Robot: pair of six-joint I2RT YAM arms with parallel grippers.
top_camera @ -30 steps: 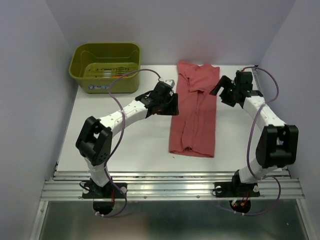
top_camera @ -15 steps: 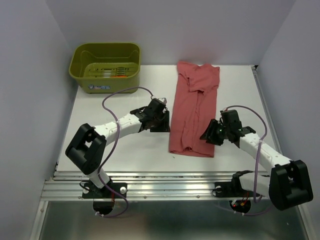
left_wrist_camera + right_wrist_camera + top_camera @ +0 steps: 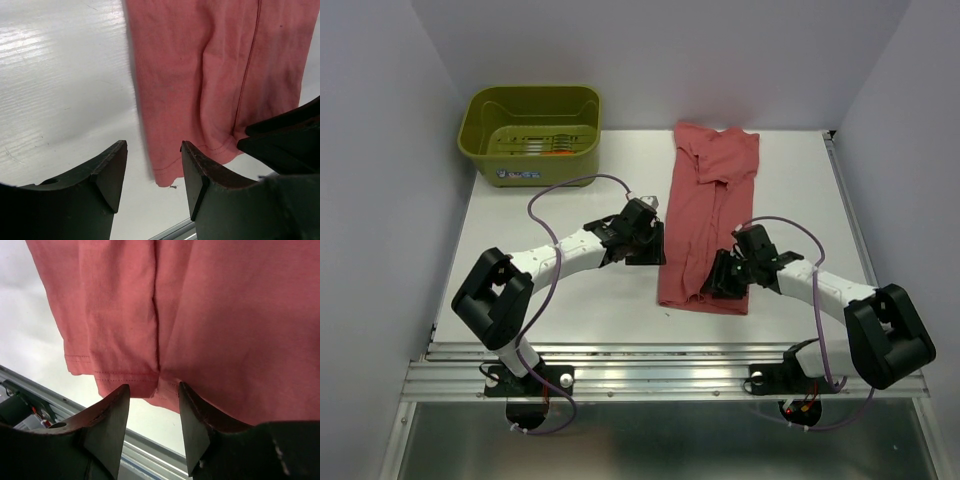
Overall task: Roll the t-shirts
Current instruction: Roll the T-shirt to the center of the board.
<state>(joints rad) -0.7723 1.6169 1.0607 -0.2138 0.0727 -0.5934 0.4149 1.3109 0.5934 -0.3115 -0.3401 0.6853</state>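
My left pincer (image 3: 650, 245) hangs just beside the left edge of the shirt (image 3: 710, 215), its fingers parted and holding nothing. My right pincer (image 3: 723, 275) hangs over the shirt's near right part, close to the hem, fingers likewise parted and empty. The rose-red shirt lies folded lengthwise into a long strip on the white table (image 3: 570, 300), collar at the far end, hem toward my bases, one sleeve folded across the top. From my left wrist, the shirt's near left corner shows between the fingers. A green basket (image 3: 560, 170) sits at the far left corner, well apart.
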